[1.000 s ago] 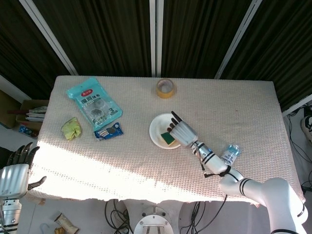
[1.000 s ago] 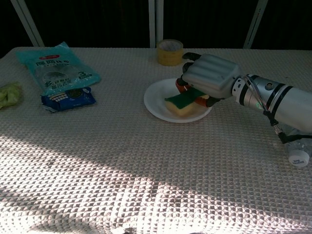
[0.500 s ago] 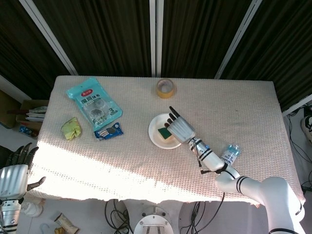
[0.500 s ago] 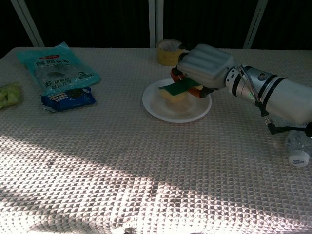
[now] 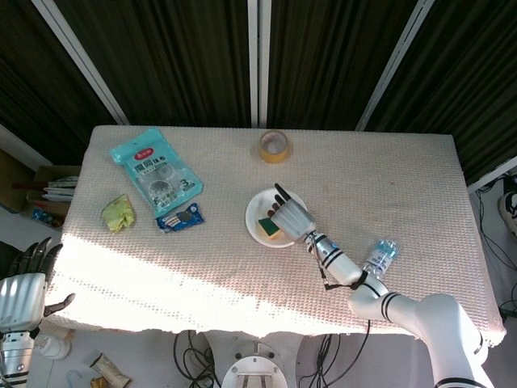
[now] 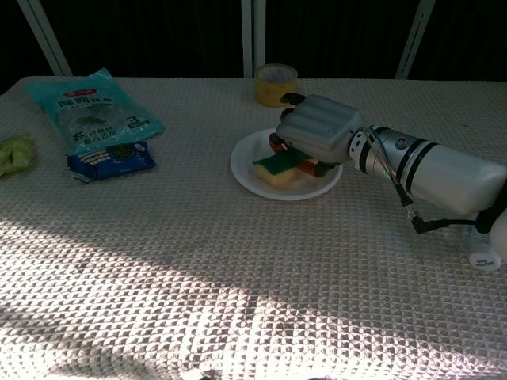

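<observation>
A white plate (image 5: 252, 212) (image 6: 240, 164) sits mid-table. A sponge (image 5: 266, 225) (image 6: 277, 167) with a green top and a yellow body lies tilted over the plate's left part. My right hand (image 5: 292, 217) (image 6: 318, 134) arches over the plate and grips the sponge's right end, its fingers curled down around it. How much of the sponge rests on the plate is hidden. My left hand (image 5: 23, 291) hangs off the table's near-left corner with its fingers apart and nothing in it.
A yellow tape roll (image 5: 275, 146) (image 6: 276, 84) stands behind the plate. At left lie a teal packet (image 5: 155, 170) (image 6: 91, 111), a small blue pack (image 5: 179, 217) (image 6: 109, 161) and a yellow-green cloth (image 5: 118, 212) (image 6: 14, 153). A water bottle (image 5: 380, 256) (image 6: 483, 255) lies beside my right forearm.
My right hand carried the sponge leftward over the plate, raising it a little, then lowering it. The plate has shifted slightly left. The left hand stayed put.
</observation>
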`<action>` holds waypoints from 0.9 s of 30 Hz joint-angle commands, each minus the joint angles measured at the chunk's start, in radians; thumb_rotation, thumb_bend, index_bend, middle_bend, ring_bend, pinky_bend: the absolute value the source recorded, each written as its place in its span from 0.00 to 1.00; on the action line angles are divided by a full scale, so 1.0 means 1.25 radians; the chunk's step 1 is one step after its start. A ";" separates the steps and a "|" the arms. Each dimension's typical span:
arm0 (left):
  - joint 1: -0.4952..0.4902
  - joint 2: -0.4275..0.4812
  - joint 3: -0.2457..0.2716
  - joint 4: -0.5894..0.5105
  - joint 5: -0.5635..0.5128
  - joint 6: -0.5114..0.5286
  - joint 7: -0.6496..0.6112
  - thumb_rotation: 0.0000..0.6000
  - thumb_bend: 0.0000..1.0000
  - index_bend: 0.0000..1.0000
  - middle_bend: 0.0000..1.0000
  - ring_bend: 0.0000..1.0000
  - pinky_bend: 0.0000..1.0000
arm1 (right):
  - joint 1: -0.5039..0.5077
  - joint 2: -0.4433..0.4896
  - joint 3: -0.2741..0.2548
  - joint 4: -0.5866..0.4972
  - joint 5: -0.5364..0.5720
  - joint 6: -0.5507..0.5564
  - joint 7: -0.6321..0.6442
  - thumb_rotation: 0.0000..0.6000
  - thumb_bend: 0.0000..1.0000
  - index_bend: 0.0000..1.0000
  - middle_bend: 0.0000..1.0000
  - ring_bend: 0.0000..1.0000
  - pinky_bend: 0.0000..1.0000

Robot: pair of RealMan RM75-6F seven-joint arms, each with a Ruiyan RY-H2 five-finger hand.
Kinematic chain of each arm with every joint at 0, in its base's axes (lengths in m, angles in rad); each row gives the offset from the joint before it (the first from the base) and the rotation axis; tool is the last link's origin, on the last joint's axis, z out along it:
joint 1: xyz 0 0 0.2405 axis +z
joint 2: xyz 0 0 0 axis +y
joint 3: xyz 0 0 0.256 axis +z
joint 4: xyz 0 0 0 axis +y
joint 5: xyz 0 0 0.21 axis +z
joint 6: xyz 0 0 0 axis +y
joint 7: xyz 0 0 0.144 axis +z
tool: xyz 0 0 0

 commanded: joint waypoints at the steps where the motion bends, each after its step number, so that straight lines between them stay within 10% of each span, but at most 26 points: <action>1: 0.000 -0.001 0.000 0.002 0.001 0.001 -0.001 1.00 0.09 0.15 0.06 0.06 0.14 | -0.007 0.033 0.008 -0.046 -0.009 0.032 0.009 1.00 0.40 0.63 0.47 0.23 0.04; 13: -0.001 -0.001 0.000 0.003 0.002 -0.001 -0.001 1.00 0.09 0.15 0.06 0.06 0.14 | -0.018 0.031 -0.024 -0.072 0.012 -0.032 -0.033 1.00 0.40 0.63 0.47 0.23 0.04; 27: -0.004 0.002 -0.002 -0.007 0.003 -0.002 0.010 1.00 0.09 0.15 0.06 0.06 0.14 | 0.004 0.039 0.037 -0.072 0.051 -0.034 0.013 1.00 0.40 0.63 0.47 0.23 0.04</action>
